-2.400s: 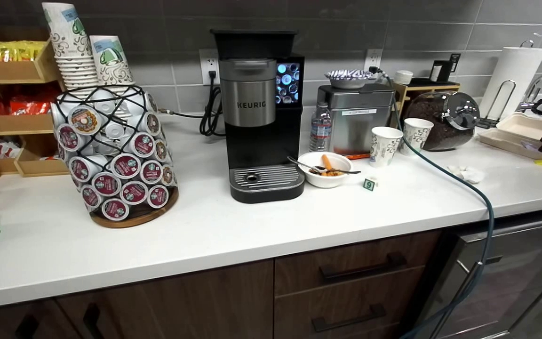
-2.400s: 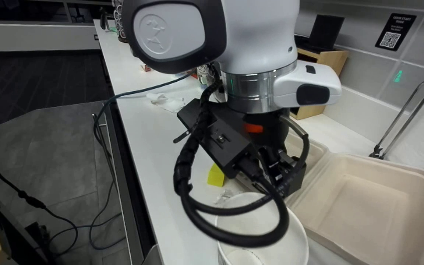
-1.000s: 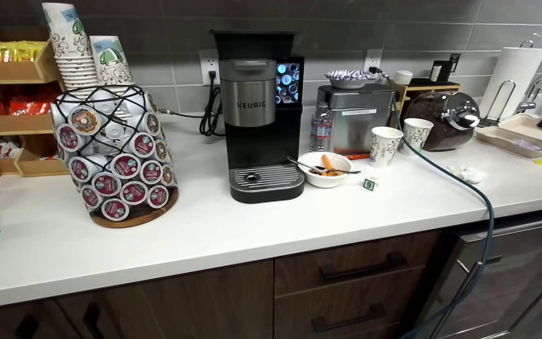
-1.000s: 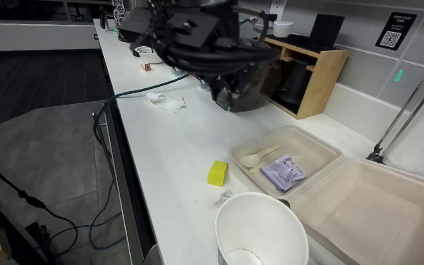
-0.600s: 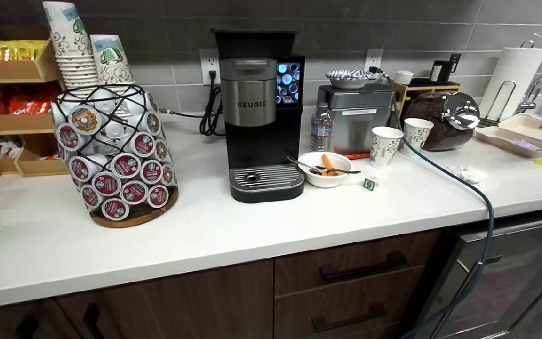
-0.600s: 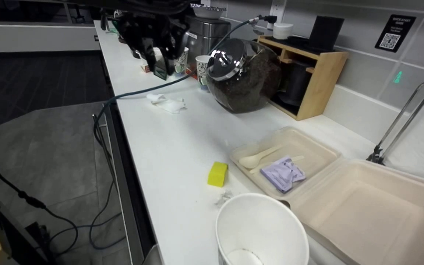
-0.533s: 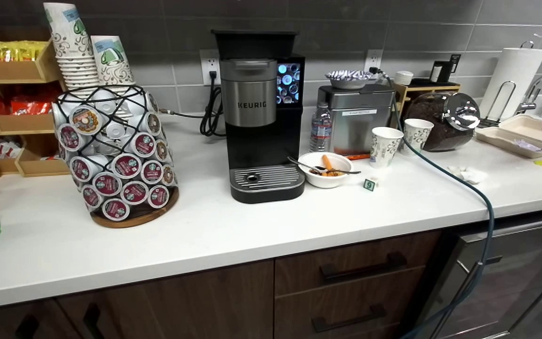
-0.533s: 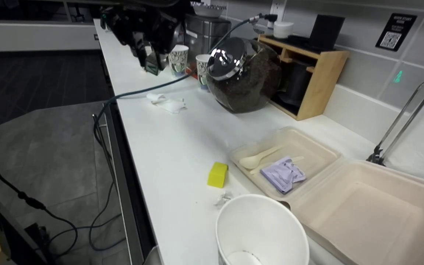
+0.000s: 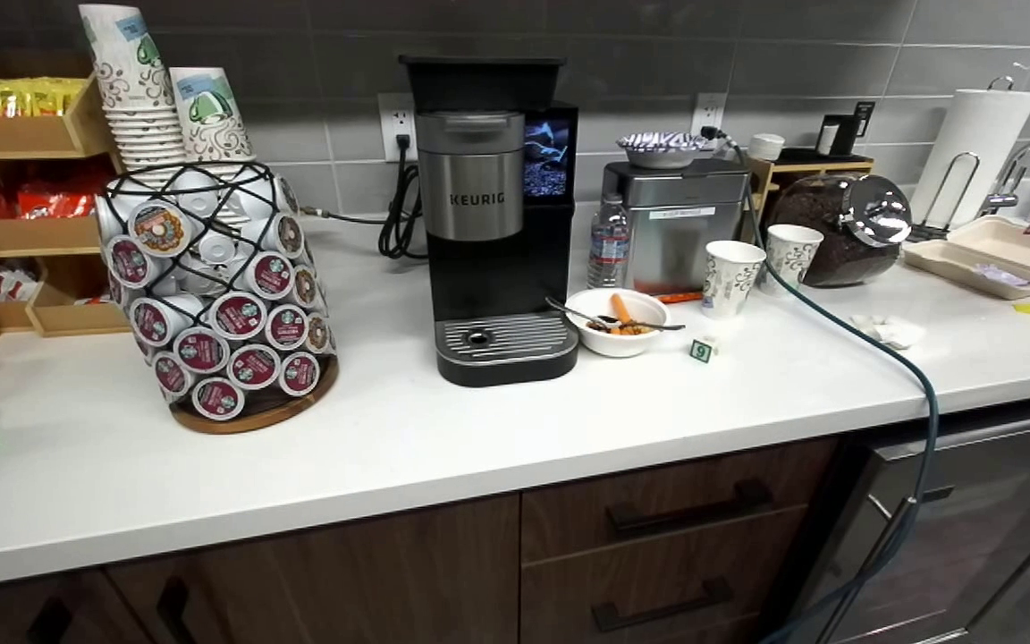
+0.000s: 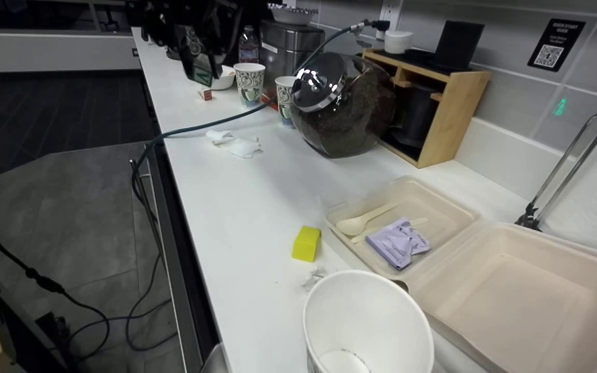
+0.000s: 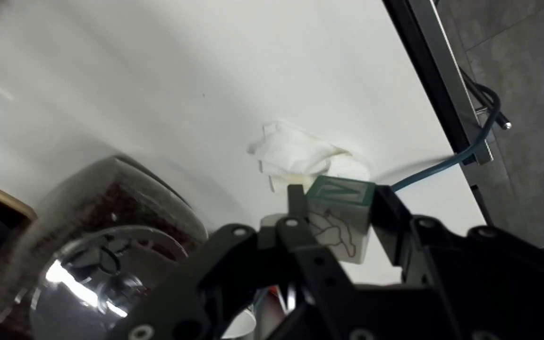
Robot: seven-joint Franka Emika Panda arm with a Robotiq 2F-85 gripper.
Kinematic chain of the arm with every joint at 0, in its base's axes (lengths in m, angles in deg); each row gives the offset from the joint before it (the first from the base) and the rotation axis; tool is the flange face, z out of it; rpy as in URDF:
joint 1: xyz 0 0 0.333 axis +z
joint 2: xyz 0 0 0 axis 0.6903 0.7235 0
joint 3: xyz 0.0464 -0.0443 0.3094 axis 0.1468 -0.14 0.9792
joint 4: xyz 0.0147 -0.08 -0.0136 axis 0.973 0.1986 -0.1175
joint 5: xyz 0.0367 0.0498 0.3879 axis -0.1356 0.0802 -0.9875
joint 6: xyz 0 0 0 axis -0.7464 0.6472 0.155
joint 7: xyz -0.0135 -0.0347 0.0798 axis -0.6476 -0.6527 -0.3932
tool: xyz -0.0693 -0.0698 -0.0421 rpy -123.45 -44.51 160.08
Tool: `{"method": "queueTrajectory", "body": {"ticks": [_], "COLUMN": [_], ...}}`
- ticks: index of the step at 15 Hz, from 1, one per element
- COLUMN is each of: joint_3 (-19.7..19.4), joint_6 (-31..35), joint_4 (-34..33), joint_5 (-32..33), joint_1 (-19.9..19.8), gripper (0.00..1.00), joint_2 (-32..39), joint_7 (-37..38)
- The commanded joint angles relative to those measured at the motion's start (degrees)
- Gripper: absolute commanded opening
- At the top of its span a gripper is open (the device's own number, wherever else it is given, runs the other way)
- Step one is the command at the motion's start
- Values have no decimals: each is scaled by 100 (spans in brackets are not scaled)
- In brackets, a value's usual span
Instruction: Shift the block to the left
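Wrist view: clock centre at the gripper (image 11: 340, 205), 12 o'clock at top. The lettered block (image 11: 338, 219) occupies the grip space. Open countertop (image 11: 173, 89) extends from 10 to 12 o'clock, interrupted near 11 by a napkin (image 11: 298, 153). Obstacles: glass jar (image 11: 123, 208) at 8 to 9 o'clock; blue-green cable (image 11: 435, 169) at 2 o'clock. In an exterior view, clock centre at the yellow block (image 10: 306, 244), free passage runs toward 11 o'clock up to the napkin; the food container (image 10: 485, 282) occupies 2 to 4 o'clock, the paper cup (image 10: 368, 318) 5 o'clock.

The block (image 11: 339, 219) sits between the fingers (image 11: 387, 215), above the counter (image 11: 206, 56) on which a napkin (image 11: 300, 153) lies.
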Motion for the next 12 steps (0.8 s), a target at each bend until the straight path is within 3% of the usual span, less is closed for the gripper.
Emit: {"method": "queueTrajectory", "body": {"ticks": [1, 8, 12], "joint_3": [15, 906, 1326], "joint_6": [386, 619, 1214], "joint_4": [303, 134, -217], "joint_5": [82, 535, 1782], "joint_1": [1137, 2887, 3310], "gripper": [14, 14, 14], "joint_2": [-260, -83, 582], "joint_7": [-49, 205, 618]}}
